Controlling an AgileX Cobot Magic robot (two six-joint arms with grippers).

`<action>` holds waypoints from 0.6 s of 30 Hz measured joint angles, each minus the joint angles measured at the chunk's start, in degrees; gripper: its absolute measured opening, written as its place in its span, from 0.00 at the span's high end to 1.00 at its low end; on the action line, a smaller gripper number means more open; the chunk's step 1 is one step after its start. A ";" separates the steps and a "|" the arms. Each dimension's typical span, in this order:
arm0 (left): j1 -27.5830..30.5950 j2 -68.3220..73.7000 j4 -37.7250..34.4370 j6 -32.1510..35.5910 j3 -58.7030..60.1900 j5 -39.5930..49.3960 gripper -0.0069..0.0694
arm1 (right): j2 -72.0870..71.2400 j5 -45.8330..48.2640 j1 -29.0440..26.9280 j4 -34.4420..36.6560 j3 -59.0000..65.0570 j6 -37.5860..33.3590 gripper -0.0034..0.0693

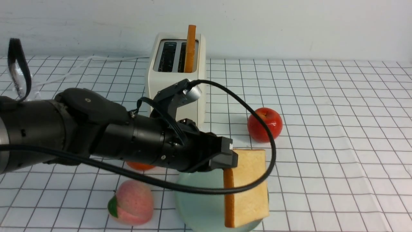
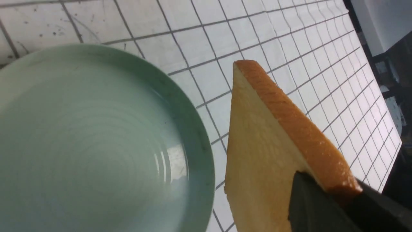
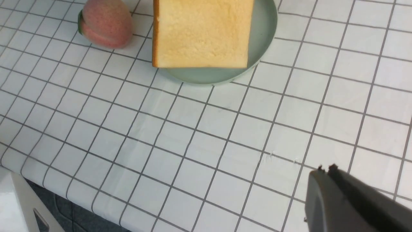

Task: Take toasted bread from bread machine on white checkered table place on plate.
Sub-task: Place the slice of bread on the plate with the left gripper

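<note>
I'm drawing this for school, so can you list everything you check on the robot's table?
Surface: white checkered table, flat.
Job's things: one toast slice held upright by the left tool over the plate; second slice standing in the toaster.
Clutter: apple, peach, something orange half hidden.
Tools: left tool shut on the toast slice; right tool shut, empty.
Cables: black cable loops across the toast slice; white cord trails from the toaster.
Surroundings: plain pale wall.
</note>
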 joint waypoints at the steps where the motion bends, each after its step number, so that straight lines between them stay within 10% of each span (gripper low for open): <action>1: 0.00 -0.01 0.00 0.00 0.00 -0.18 0.84 | 0.00 0.00 0.00 0.00 0.00 0.00 0.95; 13: 0.07 6.23 -0.85 2.83 -0.22 -7.38 0.83 | 0.00 -0.05 0.00 0.01 0.00 0.00 0.95; 18: 0.08 7.06 0.49 2.99 -0.28 -7.11 0.53 | 0.00 0.02 0.00 0.01 0.00 0.00 0.95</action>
